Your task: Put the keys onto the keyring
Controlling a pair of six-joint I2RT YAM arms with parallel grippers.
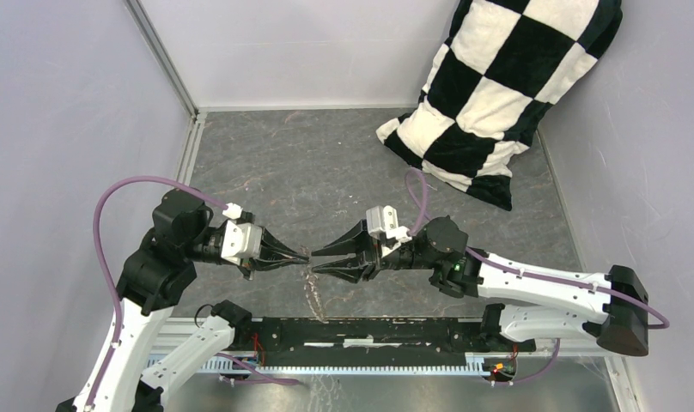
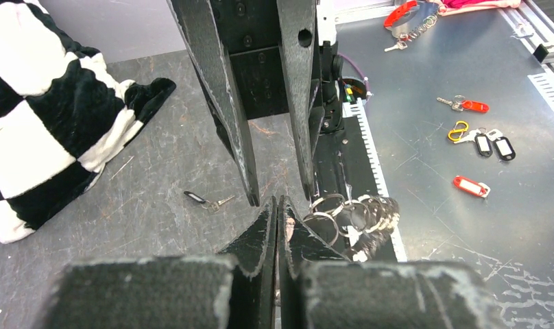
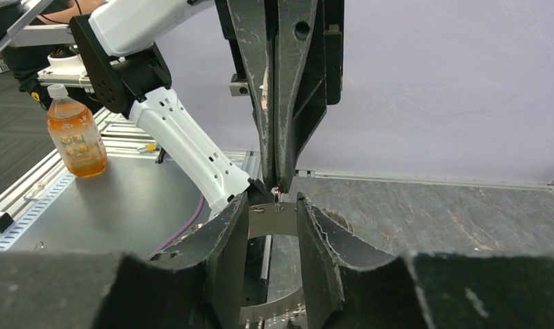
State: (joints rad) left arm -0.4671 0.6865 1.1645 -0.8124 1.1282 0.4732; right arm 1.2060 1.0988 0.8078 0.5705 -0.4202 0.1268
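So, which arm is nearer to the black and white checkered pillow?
Right. In the top view, the right arm lies just below the lower corner of the checkered pillow. The left arm is over on the left side, well apart from it.

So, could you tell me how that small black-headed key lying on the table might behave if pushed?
The key lies flat and looks tiny, so it would probably slide or spin on the table rather than roll. Its thin profile likely makes pinching it fiddly.
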